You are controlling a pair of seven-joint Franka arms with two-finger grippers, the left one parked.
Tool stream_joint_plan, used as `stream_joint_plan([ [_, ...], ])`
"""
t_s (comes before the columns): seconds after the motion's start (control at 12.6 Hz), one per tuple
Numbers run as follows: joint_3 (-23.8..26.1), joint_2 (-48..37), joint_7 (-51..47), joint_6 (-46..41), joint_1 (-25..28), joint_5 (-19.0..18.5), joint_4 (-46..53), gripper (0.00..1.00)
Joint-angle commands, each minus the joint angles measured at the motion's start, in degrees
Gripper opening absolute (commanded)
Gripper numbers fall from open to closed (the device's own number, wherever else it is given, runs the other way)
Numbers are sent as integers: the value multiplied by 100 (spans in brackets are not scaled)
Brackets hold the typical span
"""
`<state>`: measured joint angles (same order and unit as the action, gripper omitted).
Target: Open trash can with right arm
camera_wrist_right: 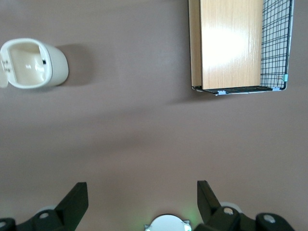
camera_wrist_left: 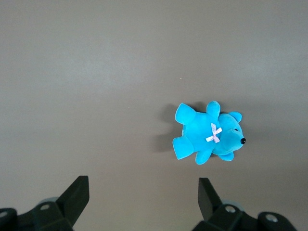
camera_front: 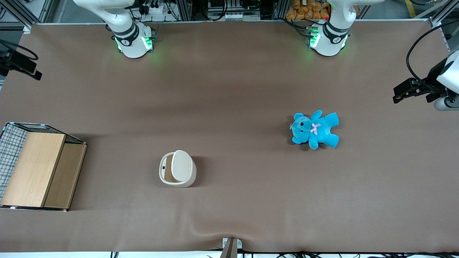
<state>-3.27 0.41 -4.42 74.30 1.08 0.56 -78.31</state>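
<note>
The trash can is a small cream-white bin with a rounded-square top, standing upright on the brown surface. Its flat hinged lid is tipped up, showing the tan inside. It stands well apart from the blue teddy bear, nearer the front camera and toward the working arm's end.

The right arm's tool hangs high above the surface with its fingers spread, away from the bin.

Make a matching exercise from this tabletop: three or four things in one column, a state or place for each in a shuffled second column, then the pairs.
Things:
1. trash can
2. teddy bear
3. wood-and-wire box
4. gripper

States or places:
A. lying toward the parked arm's end
B. fingers open, raised above bare table
C. lid swung up, tan inside showing
D. at the working arm's end

Pairs: 1-C, 2-A, 3-D, 4-B
</note>
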Motion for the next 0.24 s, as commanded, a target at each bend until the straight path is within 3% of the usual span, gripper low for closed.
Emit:
stream_joint_plan([
  [0.0,81,-76,249,-117,-109,-108,0,100],
  [0.16,90,-50,249,-135,-108,-108,70,100],
])
